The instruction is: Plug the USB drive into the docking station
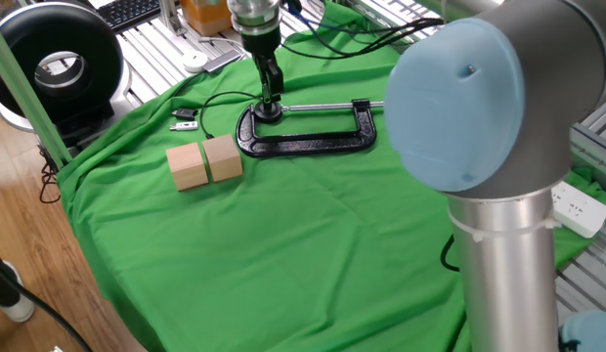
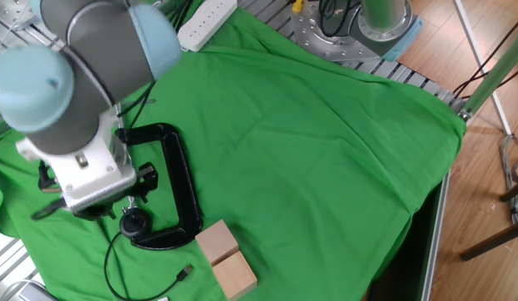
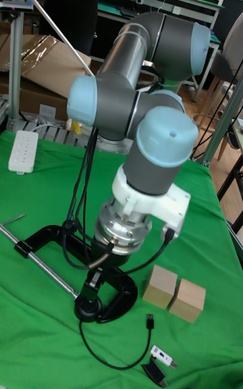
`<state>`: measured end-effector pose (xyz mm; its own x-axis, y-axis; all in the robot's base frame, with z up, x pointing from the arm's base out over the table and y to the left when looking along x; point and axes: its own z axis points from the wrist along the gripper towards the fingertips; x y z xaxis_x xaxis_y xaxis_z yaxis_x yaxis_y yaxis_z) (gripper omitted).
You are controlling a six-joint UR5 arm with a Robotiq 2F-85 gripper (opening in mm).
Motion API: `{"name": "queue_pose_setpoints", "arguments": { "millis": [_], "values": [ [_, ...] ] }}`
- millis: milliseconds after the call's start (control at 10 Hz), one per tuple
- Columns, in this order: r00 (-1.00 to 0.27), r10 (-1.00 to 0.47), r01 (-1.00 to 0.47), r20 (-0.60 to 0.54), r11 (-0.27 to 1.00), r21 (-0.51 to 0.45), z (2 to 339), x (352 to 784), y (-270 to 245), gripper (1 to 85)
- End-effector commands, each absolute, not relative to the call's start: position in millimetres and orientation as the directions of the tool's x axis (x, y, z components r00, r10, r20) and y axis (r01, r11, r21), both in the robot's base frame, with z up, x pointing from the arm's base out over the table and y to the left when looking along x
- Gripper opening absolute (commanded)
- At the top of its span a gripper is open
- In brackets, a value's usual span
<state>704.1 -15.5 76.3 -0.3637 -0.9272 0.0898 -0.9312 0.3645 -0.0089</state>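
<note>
USB drive (image 3: 164, 360): one; docking station (image 3: 89, 308): one; wooden blocks (image 3: 174, 292): two.

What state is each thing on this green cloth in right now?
Jaws: pointing down just above the puck; open or shut, cannot tell.
Black puck: flat on the cloth, thin cable attached.
Clamp: lying flat, the puck at one end.
Wooden blocks: side by side, a narrow gap between them.
Cable plug: loose on the cloth, plugged into nothing.
</note>
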Motion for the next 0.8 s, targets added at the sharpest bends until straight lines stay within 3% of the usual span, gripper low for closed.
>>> {"name": "queue_pose_setpoints", "arguments": {
  "millis": [0, 200, 400, 700],
  "values": [
    [-0.489, -0.870, -0.871, 0.062, 0.484, -0.082, 108.7, 702.0, -16.4, 41.3],
    [-0.641, -0.767, -0.762, -0.009, 0.638, -0.112, 128.2, 693.9, -4.8, 32.0],
    [-0.795, -0.604, -0.594, -0.055, 0.794, -0.132, 139.7, 686.9, -11.6, 1.7],
    [-0.900, -0.417, -0.416, -0.128, 0.909, -0.039, 142.0, 675.9, -1.8, 1.7]
  ]
}}
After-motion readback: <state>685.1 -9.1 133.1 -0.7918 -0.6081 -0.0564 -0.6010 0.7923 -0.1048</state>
